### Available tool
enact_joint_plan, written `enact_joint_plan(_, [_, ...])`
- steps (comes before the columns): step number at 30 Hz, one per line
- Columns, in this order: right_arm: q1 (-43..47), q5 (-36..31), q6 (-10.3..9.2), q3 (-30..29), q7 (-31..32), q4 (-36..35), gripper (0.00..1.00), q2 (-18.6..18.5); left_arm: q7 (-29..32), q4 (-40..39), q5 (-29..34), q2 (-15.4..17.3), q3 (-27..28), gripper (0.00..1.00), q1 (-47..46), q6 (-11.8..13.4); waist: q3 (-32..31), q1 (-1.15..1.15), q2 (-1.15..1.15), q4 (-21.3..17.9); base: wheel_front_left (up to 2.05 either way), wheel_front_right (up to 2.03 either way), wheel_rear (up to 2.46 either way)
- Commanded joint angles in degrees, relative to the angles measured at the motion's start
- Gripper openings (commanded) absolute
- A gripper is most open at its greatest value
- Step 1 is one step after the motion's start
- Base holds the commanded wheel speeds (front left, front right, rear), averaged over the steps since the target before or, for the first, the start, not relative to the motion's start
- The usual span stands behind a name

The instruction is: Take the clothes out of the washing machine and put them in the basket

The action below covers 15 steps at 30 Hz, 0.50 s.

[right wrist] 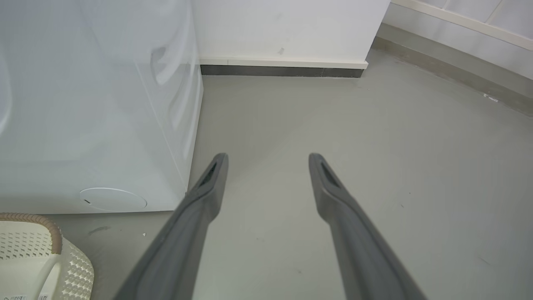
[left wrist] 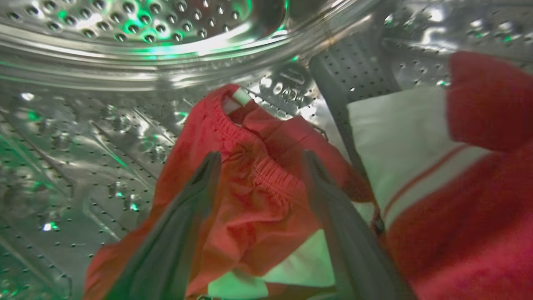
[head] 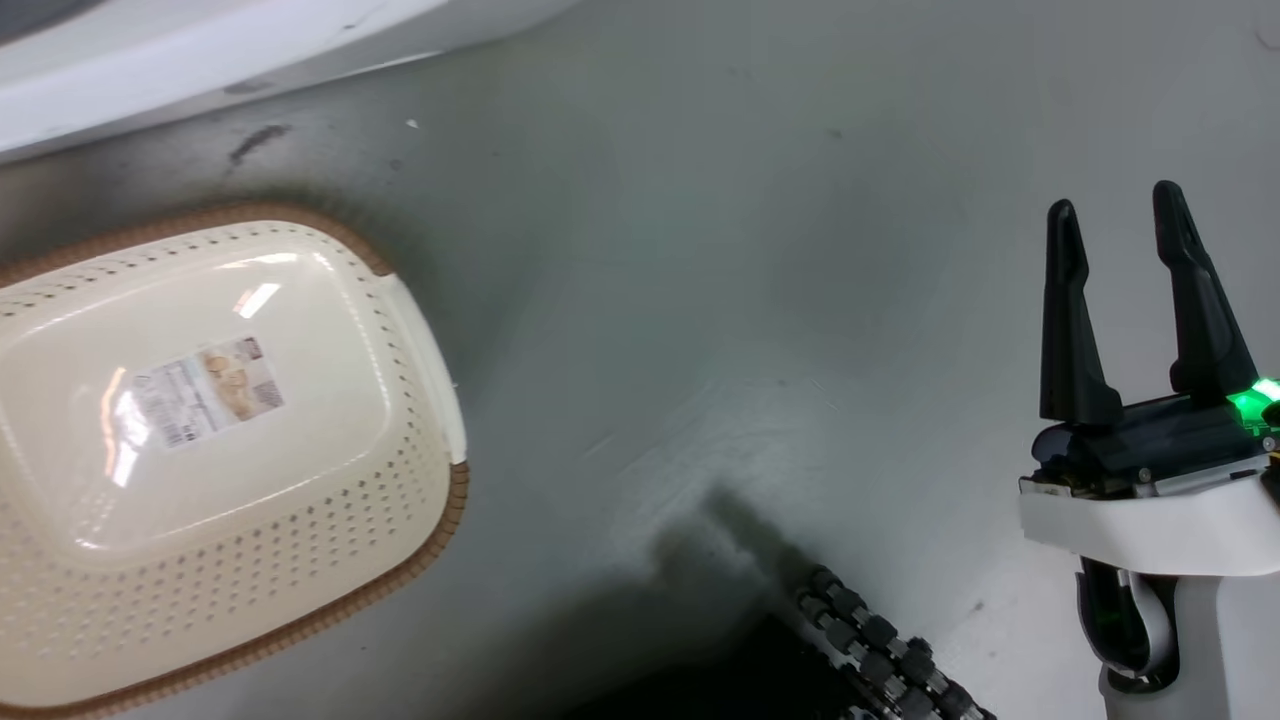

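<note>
Inside the perforated steel drum (left wrist: 83, 137) of the washing machine lie the clothes. A crumpled red garment (left wrist: 250, 196) with an elastic band and white trim lies between the fingers of my left gripper (left wrist: 262, 156), which is open and straddles it. Beside it, at the right, lies a second red garment with a white red-striped cuff (left wrist: 416, 146). The cream basket (head: 455, 500) stands on the floor at the left, holding nothing but its label sticker. My right gripper (head: 1115, 200) hangs open over bare floor, far right of the basket.
The washing machine's white body (right wrist: 104, 125) rises left of my right gripper (right wrist: 268, 156), with the basket's rim (right wrist: 46, 227) at its foot. A roller-studded black wheel of my base shows at the bottom. A wall with a dark baseboard (right wrist: 283, 71) closes the grey floor behind.
</note>
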Motion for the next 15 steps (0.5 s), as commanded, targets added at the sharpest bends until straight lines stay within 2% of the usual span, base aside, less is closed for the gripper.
enact_joint_plan(1, [0.2,0.4,-0.06,0.4,-0.1,-0.7,1.00,0.1,1.4,1.7,0.5,0.7,-0.8,1.00,-2.1,0.1,2.5,-0.01,0.00,-2.5,0.00,0.00,0.00])
enact_joint_plan(8, [3.0,0.3,-0.06,0.1,-0.1,-2.4,1.00,0.1,8.0,7.6,2.3,1.8,-4.0,1.00,-8.1,0.1,3.7,-0.01,0.00,-2.7,0.00,0.00,0.00])
enact_joint_plan(15, [5.1,-0.4,-0.07,0.1,-0.1,-3.4,1.00,0.1,10.2,11.8,2.0,2.4,-5.2,1.00,-10.1,0.1,4.5,-0.01,0.00,-2.6,0.00,0.00,0.00])
